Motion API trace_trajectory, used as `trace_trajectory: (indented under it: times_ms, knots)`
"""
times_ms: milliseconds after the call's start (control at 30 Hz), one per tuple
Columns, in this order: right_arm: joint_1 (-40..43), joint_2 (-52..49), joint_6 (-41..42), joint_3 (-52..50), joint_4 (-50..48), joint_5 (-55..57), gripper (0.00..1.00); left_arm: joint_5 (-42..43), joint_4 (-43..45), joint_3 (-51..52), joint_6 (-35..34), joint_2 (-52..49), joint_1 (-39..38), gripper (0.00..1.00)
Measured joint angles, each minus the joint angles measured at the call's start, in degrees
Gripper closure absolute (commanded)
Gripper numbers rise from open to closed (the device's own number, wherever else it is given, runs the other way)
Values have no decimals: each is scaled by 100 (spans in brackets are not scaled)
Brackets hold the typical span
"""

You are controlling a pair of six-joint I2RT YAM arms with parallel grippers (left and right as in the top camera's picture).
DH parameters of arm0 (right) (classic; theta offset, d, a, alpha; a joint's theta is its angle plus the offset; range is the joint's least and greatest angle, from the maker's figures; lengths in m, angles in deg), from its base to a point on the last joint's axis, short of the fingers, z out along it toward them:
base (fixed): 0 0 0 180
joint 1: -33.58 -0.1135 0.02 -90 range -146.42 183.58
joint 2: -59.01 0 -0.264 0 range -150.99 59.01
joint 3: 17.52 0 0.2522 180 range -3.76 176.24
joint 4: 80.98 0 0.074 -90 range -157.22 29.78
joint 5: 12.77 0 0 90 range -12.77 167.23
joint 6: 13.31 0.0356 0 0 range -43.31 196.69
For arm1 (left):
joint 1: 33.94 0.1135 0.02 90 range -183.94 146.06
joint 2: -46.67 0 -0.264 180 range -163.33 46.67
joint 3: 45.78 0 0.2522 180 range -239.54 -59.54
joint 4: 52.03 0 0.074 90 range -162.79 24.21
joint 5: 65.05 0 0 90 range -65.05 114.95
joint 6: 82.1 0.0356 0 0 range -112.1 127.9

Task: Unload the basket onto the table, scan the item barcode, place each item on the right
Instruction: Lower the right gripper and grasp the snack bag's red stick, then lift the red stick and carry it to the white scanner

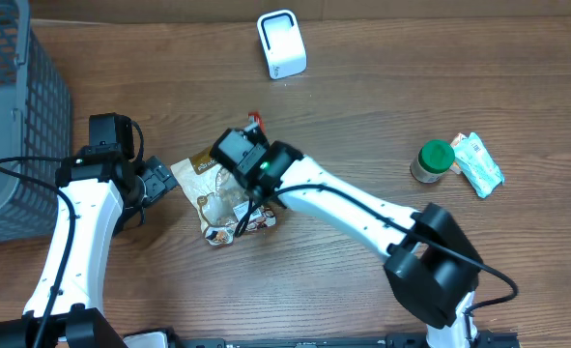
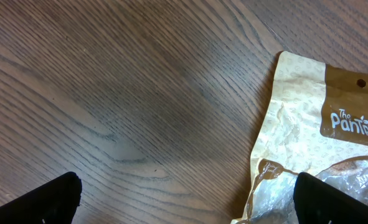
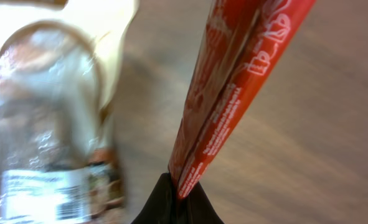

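Note:
A thin red packet (image 3: 233, 81) is pinched by its edge between the fingers of my right gripper (image 3: 182, 186), which is shut on it. From overhead only the packet's tip (image 1: 255, 119) shows past that gripper (image 1: 250, 133). A beige snack pouch (image 1: 222, 198) lies flat below it, and its white barcode label (image 3: 28, 193) shows blurred in the right wrist view. My left gripper (image 1: 162, 182) stands open at the pouch's left edge, with bare wood between its fingers (image 2: 47, 200) and the pouch (image 2: 308, 124) by the right one. A white scanner (image 1: 281, 43) stands at the back.
A grey mesh basket (image 1: 14, 116) fills the left side. A green-lidded jar (image 1: 432, 160) and a green-and-white packet (image 1: 479, 164) lie at the right. The right arm stretches across the table's middle.

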Motion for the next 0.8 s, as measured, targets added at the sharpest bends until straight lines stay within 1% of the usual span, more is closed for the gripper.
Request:
trace_trajectory:
  times_ms: [100, 200, 300, 367, 567, 667, 800]
  knots:
    - [216, 37, -540, 514, 387, 251, 97, 0, 0, 0, 0, 0, 0, 0]
    - [494, 50, -962, 1126, 741, 219, 97, 0, -2, 0, 0, 2, 0, 1]
    - [894, 70, -1471, 1860, 1082, -334, 97, 2, -2, 0, 0, 2, 0, 0]
    - [1198, 116, -1742, 2234, 1139, -796, 97, 0, 0, 0, 0, 2, 0, 0]
    - [1838, 227, -2238, 2461, 1073, -1375, 97, 2, 0, 0, 0, 2, 0, 0]
    - [1956, 221, -2603, 2461, 1029, -1462, 97, 0, 0, 0, 0, 0, 0, 0]
    - [1989, 203, -3165, 2461, 713, -1467, 96, 0, 0, 0, 0, 0, 0, 0]
